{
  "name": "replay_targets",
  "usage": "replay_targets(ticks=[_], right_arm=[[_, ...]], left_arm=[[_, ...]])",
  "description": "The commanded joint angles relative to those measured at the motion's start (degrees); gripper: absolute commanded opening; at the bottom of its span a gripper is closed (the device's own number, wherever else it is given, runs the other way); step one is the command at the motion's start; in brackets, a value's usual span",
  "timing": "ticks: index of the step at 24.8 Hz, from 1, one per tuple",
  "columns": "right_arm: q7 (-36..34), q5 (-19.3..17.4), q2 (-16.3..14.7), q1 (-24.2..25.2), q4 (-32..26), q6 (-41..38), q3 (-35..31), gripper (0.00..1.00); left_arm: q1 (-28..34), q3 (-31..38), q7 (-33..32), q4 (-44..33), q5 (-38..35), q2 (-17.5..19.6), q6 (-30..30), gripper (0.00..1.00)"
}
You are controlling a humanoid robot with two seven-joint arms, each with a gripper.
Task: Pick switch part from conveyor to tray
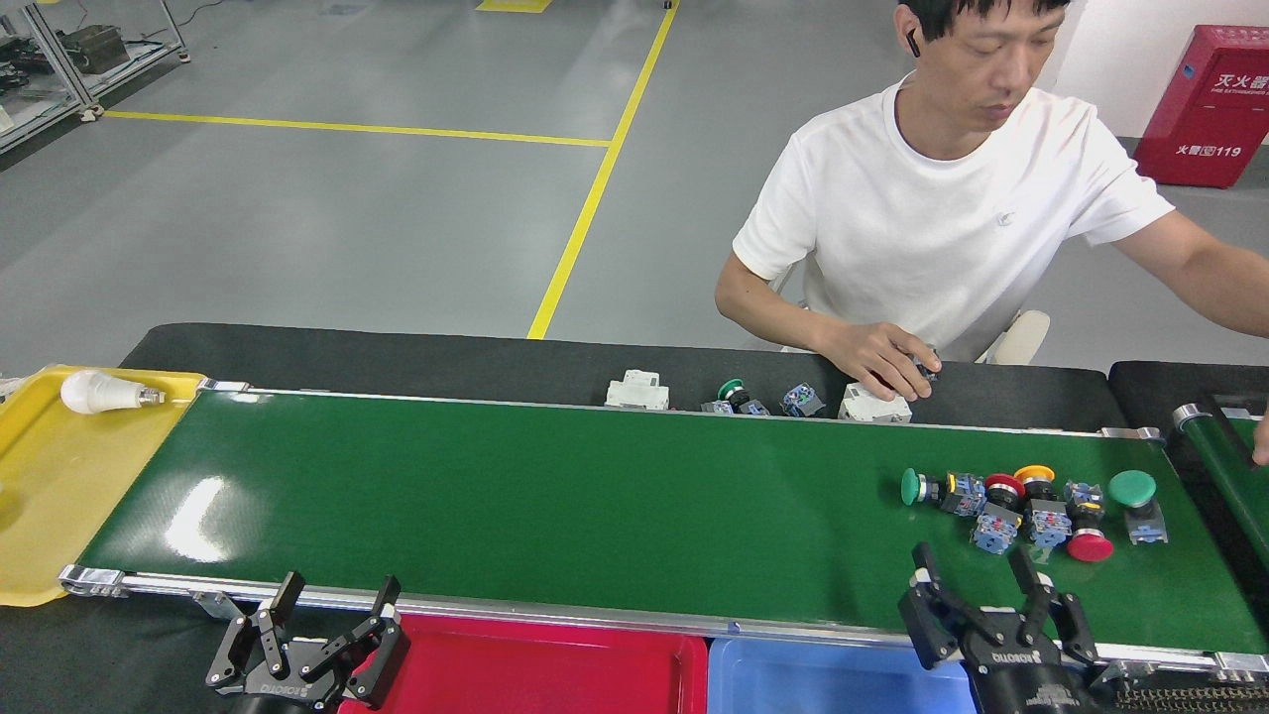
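Now, the right gripper (981, 572) hangs over the near edge of the conveyor (555, 496), at its right end, with both black fingers spread wide and nothing between them. Just beyond it on the belt lies a cluster of switch parts (1001, 506): a green-capped push button on the left, then red and yellow caps, grey-blue contact blocks, and a red mushroom cap on the near right. The fingertips are near the cluster but apart from it. A separate green mushroom button (1135, 501) stands just right of the cluster.

Over on the near left, the left gripper (332, 603) sits below the belt's silver rail, its fingers also apart and empty, at the left end of the red tray (535, 674). The blue tray (823, 684) lies right beside the red one, along the near rail.

At the far left, a white light bulb (104, 392) rests in the yellow tray (59, 486).

Across the belt, a person in a white T-shirt (952, 208) rests 1 hand (877, 359) on a white breaker block (874, 405) on the black table. More parts line that far edge: another white breaker (636, 390) and a few small switches (758, 399). The person's other arm reaches off to the right.
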Motion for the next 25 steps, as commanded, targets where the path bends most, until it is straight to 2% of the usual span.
replay_targets(ticks=[1, 8, 13, 16, 19, 25], right_arm=[[-2.5, 0.0, -0.6, 1.9, -1.3, -0.1, -0.1, 0.99], [-3.2, 0.0, -0.6, 4.9, -1.3, -0.2, -0.2, 0.99], [-3.5, 0.0, -0.4, 4.8, -1.3, -0.5, -0.2, 0.99], [-1.9, 0.2, 0.0, 2.5, -1.2, 0.4, -0.1, 0.99], [3.4, 1.2, 0.0, -0.7, -1.1, 4.3, 0.3, 0.99], [9.2, 6.6, -0.2, -8.0, 3.3, 12.3, 5.9, 0.99]], left_arm=[[0.0, 0.4, 0.3, -0.7, -0.2, 0.1, -0.3, 1.00], [0.2, 0.4, 0.3, -0.8, 0.2, 0.6, -0.4, 1.00], [0.4, 0.4, 0.3, -0.8, 0.2, -0.2, -0.4, 1.00], [0.6, 0.0, 0.3, -0.8, 0.2, -0.7, -0.4, 1.00], [0.6, 0.4, 0.3, -0.8, 0.2, -0.8, -0.2, 1.00], [0.6, 0.4, 0.3, -0.8, 0.2, -1.0, -0.2, 1.00]])
